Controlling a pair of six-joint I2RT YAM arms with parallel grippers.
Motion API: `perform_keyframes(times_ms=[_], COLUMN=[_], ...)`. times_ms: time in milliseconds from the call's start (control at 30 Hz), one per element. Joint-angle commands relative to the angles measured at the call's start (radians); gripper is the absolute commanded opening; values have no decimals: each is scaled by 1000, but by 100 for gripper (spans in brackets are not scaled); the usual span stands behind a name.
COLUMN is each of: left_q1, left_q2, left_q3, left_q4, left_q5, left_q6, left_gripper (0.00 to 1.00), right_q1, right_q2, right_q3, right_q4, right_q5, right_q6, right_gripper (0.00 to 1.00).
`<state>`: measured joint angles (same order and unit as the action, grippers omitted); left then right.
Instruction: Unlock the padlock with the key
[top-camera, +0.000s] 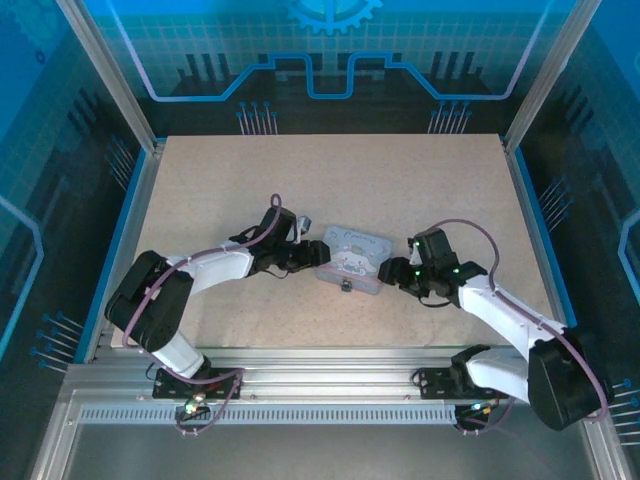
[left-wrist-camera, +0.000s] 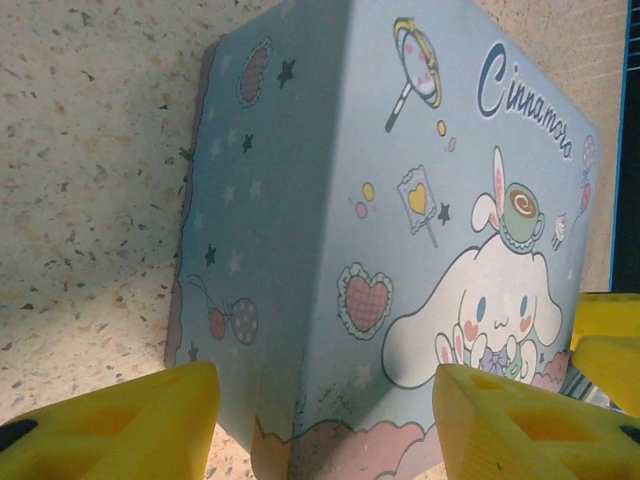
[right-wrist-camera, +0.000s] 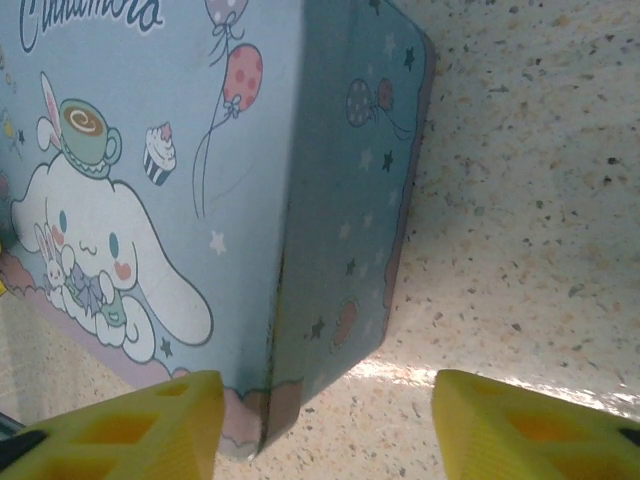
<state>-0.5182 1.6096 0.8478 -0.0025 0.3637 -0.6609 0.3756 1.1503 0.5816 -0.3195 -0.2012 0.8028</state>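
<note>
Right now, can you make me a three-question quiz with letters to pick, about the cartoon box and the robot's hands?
1. Where is the tin?
A) between the left gripper and the right gripper
B) far off to the left of both arms
C) lifted high in the air

2. What colour are the grippers' fingers?
A) red
B) yellow
C) green

3. How is the left gripper?
A) shut tight
B) holding a cup
C) open

Answers:
1 A, the top view shows a gripper at each end of the tin.
2 B, both wrist views show yellow fingers.
3 C, its fingers stand wide apart with the tin's corner between them.
</note>
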Motion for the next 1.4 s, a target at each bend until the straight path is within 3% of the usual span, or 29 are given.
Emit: perform_keyframes(times_ms=[0, 200, 667, 1167, 1367], left_q1=[-4, -4, -2, 29, 31], left_q2=[-19, 11, -14, 82, 64], left_q3=[-7, 21, 11, 130, 127], left_q4=[29, 19, -9, -39, -51], left_q5=[0, 18, -50, -91, -129], left_q6=[-5, -3, 14, 18, 15], left_gripper=[56, 43, 40, 40, 49], right_q1=[12, 12, 13, 26, 26], right_q2=[39, 117, 366, 532, 547], right_q3=[45, 105, 293, 500, 538], right_q4=[39, 43, 39, -4, -34], right_q5=[-26, -31, -54, -44, -32], right_q6=[-7, -27, -90, -122, -134], right_gripper=[54, 46, 44, 45, 46])
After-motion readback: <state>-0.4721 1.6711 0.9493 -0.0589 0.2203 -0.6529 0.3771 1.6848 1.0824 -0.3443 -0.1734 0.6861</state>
